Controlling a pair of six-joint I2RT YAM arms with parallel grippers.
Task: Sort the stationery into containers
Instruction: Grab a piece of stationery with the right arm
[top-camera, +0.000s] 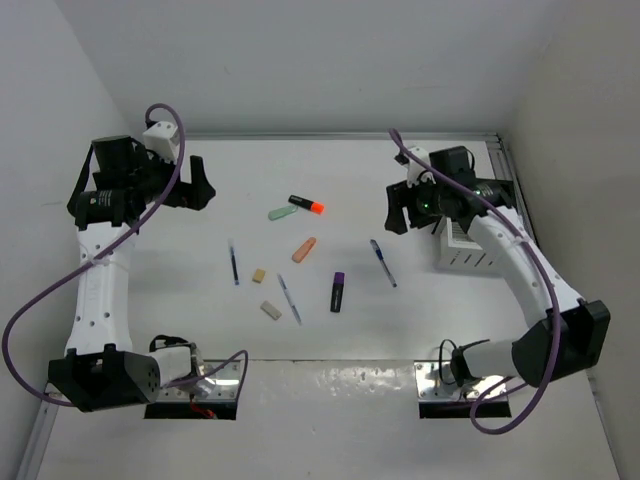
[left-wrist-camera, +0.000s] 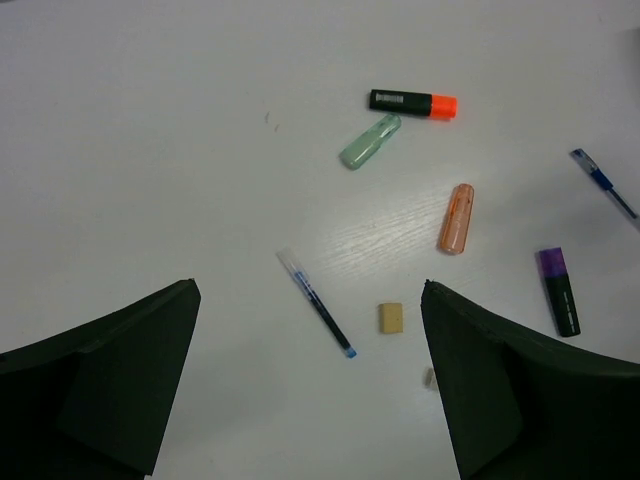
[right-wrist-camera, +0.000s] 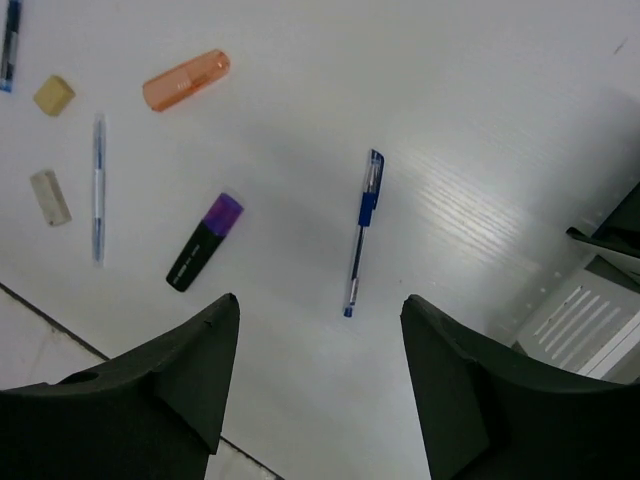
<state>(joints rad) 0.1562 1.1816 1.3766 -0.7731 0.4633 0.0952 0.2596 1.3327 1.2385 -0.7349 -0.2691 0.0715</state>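
A blue pen (right-wrist-camera: 362, 230) lies on the white table (top-camera: 300, 165), near the white slatted box (right-wrist-camera: 590, 318) and just beside a purple-capped highlighter (right-wrist-camera: 205, 256). The right gripper (right-wrist-camera: 318, 305) hovers above the pen, jaws apart and empty, as are the left gripper's (left-wrist-camera: 310, 290). A clean pick likely means descending over mid-barrel, fingers straddling it crosswise and closing just off the tabletop.
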